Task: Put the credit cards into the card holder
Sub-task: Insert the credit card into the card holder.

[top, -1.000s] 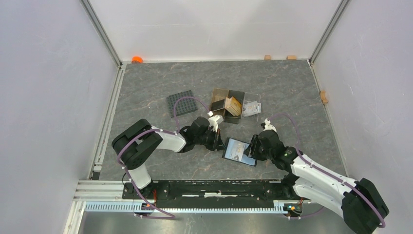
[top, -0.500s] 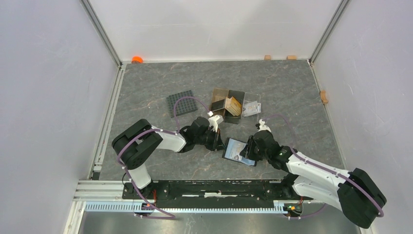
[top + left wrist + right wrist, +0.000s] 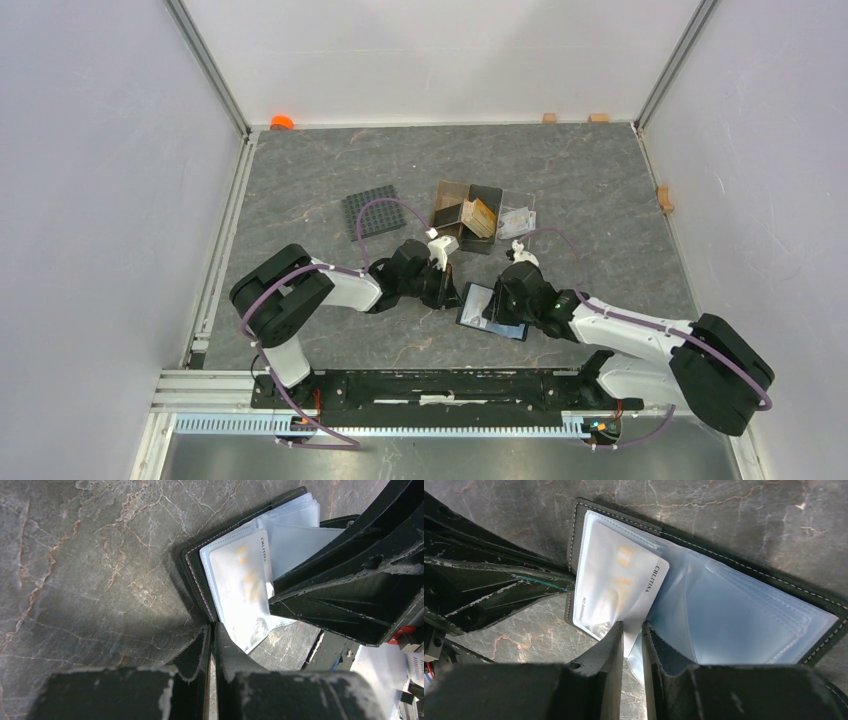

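Black outside and pale blue-grey inside, the card holder (image 3: 749, 625) lies spread open on the grey marbled table (image 3: 600, 190), close to the near edge and about midway along it, between my two arms. A white card (image 3: 616, 587) with small print down one side sits at an angle in the holder's clear sleeve on the left half, one corner poking out past the sleeve.

My right gripper (image 3: 631, 630) is down over that corner. Its fingers stand narrow with a slim gap, and the card's corner runs into the gap, but I cannot tell from my views whether they actually clamp it.

My left gripper (image 3: 212, 629) has its fingers pressed together, tips right at the holder's black stitched left edge. I cannot tell whether any of the cover is caught between them.

Further back, near the middle of the table, a brown translucent compartment box (image 3: 452, 205) stands with tan-orange cards (image 3: 481, 215) leaning in the dark compartment beside it. A clear tray (image 3: 517, 222) holding a whitish card touches that on the right, and a black gridded mat (image 3: 370, 212) lies just to the left.
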Controlling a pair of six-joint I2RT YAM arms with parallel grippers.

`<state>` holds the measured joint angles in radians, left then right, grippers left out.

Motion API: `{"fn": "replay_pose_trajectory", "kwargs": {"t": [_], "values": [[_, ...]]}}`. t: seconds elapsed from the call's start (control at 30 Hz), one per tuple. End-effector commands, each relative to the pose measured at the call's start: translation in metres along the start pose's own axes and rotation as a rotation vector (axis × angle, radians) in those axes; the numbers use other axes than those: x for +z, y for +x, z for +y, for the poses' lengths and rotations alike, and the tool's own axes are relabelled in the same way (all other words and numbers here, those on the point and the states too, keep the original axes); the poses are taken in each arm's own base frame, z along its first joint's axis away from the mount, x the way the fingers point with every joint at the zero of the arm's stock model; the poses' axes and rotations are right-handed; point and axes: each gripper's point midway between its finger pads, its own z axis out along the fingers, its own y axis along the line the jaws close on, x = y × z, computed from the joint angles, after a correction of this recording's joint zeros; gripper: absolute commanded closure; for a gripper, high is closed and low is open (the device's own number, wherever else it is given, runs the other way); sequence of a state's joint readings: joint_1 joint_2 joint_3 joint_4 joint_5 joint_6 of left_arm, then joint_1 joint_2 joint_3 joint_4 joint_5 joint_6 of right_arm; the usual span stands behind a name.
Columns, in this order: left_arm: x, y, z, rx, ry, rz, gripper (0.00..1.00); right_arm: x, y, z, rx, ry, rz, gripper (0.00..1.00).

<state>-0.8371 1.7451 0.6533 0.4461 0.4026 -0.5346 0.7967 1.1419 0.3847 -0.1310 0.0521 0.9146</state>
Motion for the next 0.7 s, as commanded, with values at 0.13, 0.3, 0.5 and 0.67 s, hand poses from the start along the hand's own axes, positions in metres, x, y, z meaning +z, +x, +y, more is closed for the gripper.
{"fn": "replay_pose_trajectory", "kwargs": {"t": [0.13,0.3,0.5,0.67], "values": [[-0.001,0.032,0.015,-0.053,-0.047,0.1,0.98,0.004,-0.018,0.024,-0.094,-0.009,-0.046,0.76],[-0.003,0.031,0.019,-0.049,-0.073,0.092,0.98,0.002,-0.025,0.021,-0.134,0.046,-0.058,0.72],[-0.009,0.025,0.033,-0.05,-0.158,0.066,0.98,-0.021,-0.041,0.0,-0.18,0.169,-0.119,0.52],[-0.013,0.022,0.039,-0.068,-0.183,0.049,0.98,-0.047,-0.059,-0.01,-0.235,0.224,-0.195,0.32]]}}
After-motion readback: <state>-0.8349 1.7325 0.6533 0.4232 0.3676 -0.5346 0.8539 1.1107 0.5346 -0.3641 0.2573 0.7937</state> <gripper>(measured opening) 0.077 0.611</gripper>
